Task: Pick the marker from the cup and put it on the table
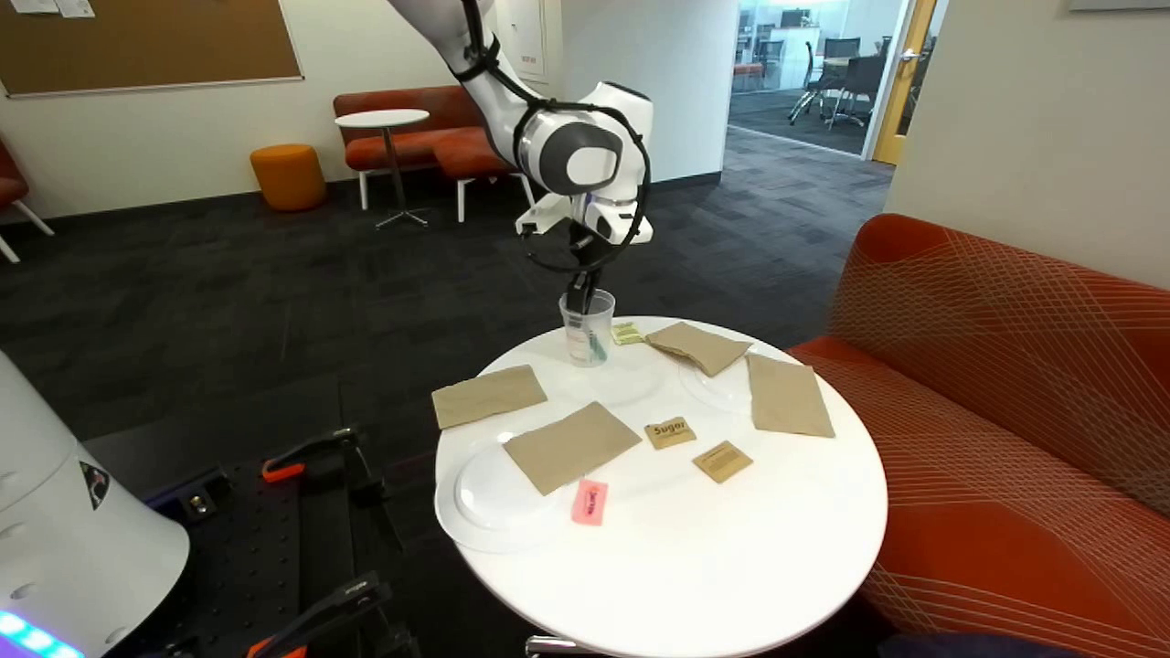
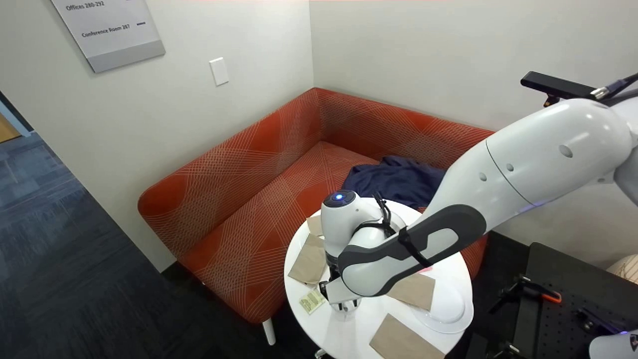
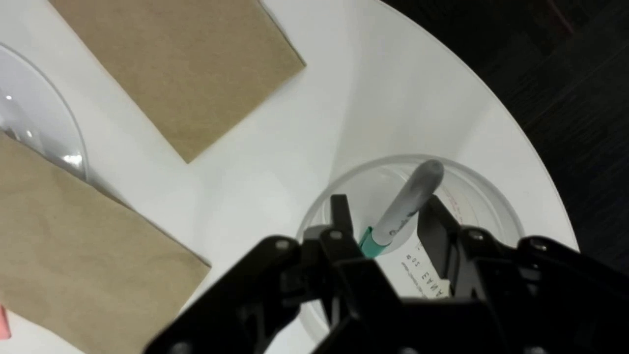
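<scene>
A clear plastic cup [image 1: 579, 351] stands upright on the round white table [image 1: 695, 557], near its edge. It also shows in an exterior view [image 2: 347, 315], partly hidden by the arm. In the wrist view the cup [image 3: 479, 196] holds a grey marker with a green cap [image 3: 409, 199]. The marker leans in the cup, with its grey end up toward the rim. My gripper [image 3: 385, 204] is open, its fingertips inside the cup's mouth on either side of the marker. The right finger is close to the marker; I cannot tell whether they touch. The gripper [image 1: 582, 302] points down into the cup.
Brown napkins [image 1: 572, 448] and a clear plate [image 1: 498, 498] lie near the cup. A yellow-green packet [image 1: 627, 333] is beside it. Brown sugar packets [image 1: 670, 432] and a pink packet [image 1: 590, 503] lie farther in. A red sofa [image 1: 987, 475] borders the table.
</scene>
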{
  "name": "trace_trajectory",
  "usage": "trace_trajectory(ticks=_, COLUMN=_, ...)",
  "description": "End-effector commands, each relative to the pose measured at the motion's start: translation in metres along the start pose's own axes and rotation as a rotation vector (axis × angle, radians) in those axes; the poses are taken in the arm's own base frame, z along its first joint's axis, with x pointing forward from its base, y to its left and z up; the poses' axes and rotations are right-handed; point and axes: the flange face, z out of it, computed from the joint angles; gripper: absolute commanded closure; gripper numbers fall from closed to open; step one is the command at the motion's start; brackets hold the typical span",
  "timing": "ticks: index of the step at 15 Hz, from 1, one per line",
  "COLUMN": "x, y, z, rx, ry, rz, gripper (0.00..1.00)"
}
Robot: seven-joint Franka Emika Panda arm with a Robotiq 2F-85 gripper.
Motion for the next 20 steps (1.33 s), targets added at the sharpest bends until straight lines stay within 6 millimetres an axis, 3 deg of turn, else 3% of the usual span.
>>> trace_trajectory(ticks=1, x=0.004, y=-0.005, z=-0.001, rx=0.018, ry=-0.045, rz=0.028, gripper=0.60)
trace_trajectory(ticks=3, x=0.005, y=-0.006, z=0.000, rx=0.024, ry=-0.053, rz=0.037, gripper=0.85)
trace_trajectory(ticks=6, x=0.006, y=-0.006, z=0.000, rx=0.028, ry=-0.053, rz=0.051, gripper=1.00)
trace_trajectory(ticks=15, x=-0.002, y=-0.005, z=-0.030, rx=0.035, ry=-0.046, rz=0.055, gripper=0.97)
trace_trajectory(ticks=20, x=-0.018, y=-0.002, z=-0.067, rx=0.017, ry=-0.067, rz=0.028, gripper=0.97)
